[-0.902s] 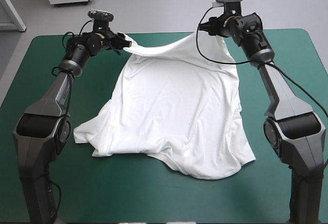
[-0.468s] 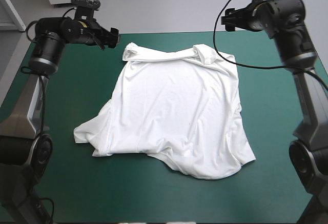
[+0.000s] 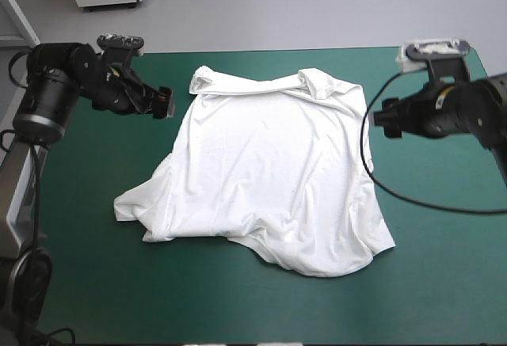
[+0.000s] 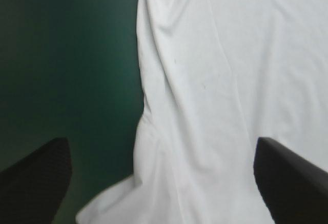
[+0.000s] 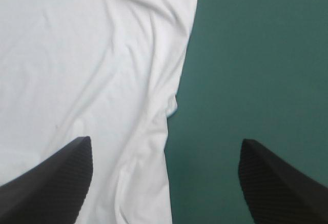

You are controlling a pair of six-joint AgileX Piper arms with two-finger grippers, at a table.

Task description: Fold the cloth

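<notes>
The white T-shirt (image 3: pixel 269 180) lies spread and wrinkled across the middle of the teal-green table, its far edge bunched in small rolls, its near hem rumpled. My left gripper (image 3: pixel 162 102) hovers open beside the shirt's left edge near the far end. In the left wrist view the T-shirt (image 4: pixel 230 96) fills the space ahead, its edge running between the black fingers (image 4: pixel 36 178). My right gripper (image 3: pixel 386 118) hangs open just off the shirt's right edge. The right wrist view shows the T-shirt (image 5: pixel 82 75) edge between the open fingers (image 5: pixel 46 183), nothing held.
Bare teal-green cover (image 3: pixel 444 267) lies to the right, left and near side of the shirt. The right arm's black cable (image 3: pixel 412 199) droops over the table at the right.
Both grippers let go of the shirt's far corners, which dropped onto the table. Both arms then swung outward and rose a little beside the shirt's left and right edges.
</notes>
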